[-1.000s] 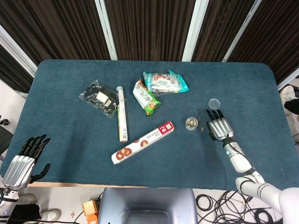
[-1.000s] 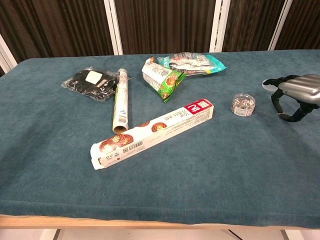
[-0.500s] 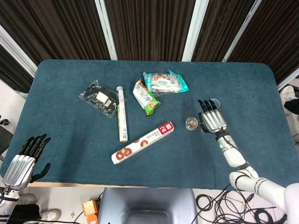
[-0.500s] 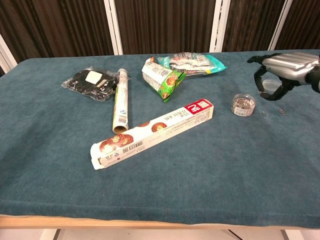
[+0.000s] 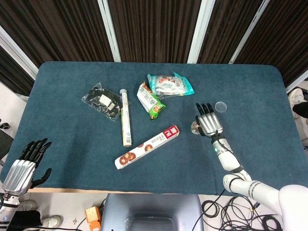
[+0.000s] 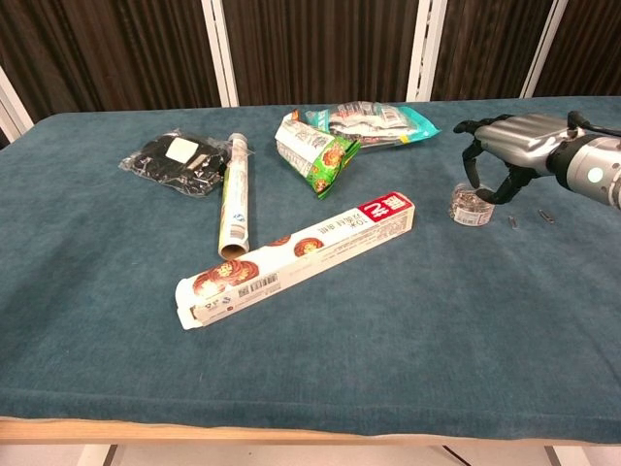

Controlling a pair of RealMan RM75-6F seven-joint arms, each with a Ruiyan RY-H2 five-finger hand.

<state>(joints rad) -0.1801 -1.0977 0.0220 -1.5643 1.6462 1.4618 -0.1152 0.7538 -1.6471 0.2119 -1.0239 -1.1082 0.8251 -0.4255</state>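
Paper-clip tub (image 6: 473, 204), a small clear round container, sits on the right half of my blue counter (image 6: 320, 349), just right of the long biscuit box (image 6: 296, 258). My right hand (image 6: 504, 148) hangs directly above it, palm down, its fingers (image 6: 472, 163) curled downward and spread around the tub's top; I cannot tell whether they touch it. In the head view the same hand (image 5: 208, 123) covers the right part of the tub (image 5: 194, 126), so only about its left half shows. A clear round lid (image 5: 220, 106) lies on the counter just right of the hand's fingers. Two loose clips (image 6: 529, 219) lie on the cloth to the right of the tub.

My left hand (image 5: 24, 165) is at the near left corner, over the counter, fingers apart and holding nothing.

Farther left lie a narrow tube (image 6: 234, 195), a black item in a clear bag (image 6: 179, 158), a green snack packet (image 6: 315, 147) and a teal packet (image 6: 376, 119) behind it.
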